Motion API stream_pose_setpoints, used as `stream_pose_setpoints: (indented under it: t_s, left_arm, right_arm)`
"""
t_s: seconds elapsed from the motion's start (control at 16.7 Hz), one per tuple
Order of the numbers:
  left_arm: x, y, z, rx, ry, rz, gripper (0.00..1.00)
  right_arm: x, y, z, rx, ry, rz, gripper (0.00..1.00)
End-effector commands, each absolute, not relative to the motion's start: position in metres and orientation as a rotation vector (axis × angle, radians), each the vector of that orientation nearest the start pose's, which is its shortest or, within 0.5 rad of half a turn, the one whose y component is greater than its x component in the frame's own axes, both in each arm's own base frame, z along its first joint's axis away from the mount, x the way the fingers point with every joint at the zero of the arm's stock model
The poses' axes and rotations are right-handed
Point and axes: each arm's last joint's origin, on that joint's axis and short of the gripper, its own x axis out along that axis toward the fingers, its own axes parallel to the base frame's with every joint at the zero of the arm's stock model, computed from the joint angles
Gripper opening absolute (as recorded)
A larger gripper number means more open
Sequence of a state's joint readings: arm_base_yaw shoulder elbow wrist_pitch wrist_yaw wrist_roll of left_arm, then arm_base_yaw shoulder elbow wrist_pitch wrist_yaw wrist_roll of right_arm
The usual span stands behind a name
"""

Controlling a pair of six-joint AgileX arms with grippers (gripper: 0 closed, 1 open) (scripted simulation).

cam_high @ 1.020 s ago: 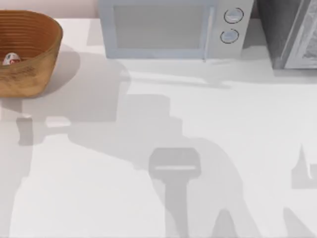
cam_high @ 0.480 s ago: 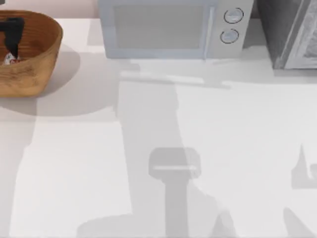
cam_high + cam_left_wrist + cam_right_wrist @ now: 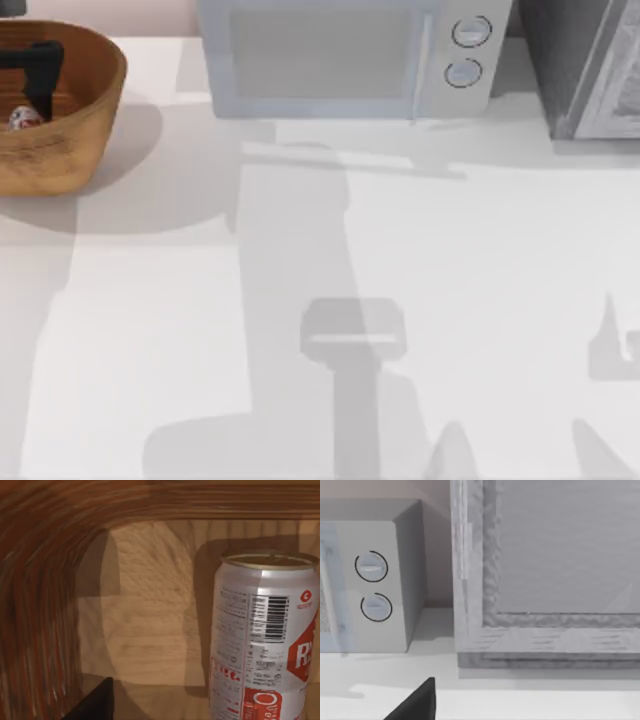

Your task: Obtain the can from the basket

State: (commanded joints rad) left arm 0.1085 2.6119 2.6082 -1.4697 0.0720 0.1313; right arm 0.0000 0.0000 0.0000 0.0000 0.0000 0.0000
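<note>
Left gripper [image 3: 38, 75] has shifted beside white, red-marked can [image 3: 265, 640].

Top view: camera mounted above the white table [image 3: 420, 260], looking down; the back edge carries the pale grey microwave oven with two round dials [image 3: 345, 60], and the orange-brown round woven wicker basket [image 3: 85, 120] sits at the far left corner.

Left wrist view: camera very close, inside that basket [image 3: 45, 595], facing its ribbed inner wall and the white can with red marks and tan-gold top [image 3: 262, 635]. Basket and can [image 3: 24, 117] are shared with the top view.

Right wrist view: camera low over the table, facing the back; it shares the microwave [image 3: 375, 580] with the top view, beside a grey framed cabinet [image 3: 545, 575]
</note>
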Motion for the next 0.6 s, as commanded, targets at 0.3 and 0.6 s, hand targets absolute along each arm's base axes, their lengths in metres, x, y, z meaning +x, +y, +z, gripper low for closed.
stream_pose_setpoints:
  t_s: [0.3,0.6]
  left_arm:
    - [0.510,0.057,0.168,-0.028,1.466,-0.055,1.00]
    - [0.512,0.054,0.134,-0.028,1.467,-0.055,1.00]
  right_arm:
    - [0.106,-0.001,0.160,0.000,0.000,0.000,1.00]
    - [0.106,-0.001,0.160,0.000,0.000,0.000,1.00]
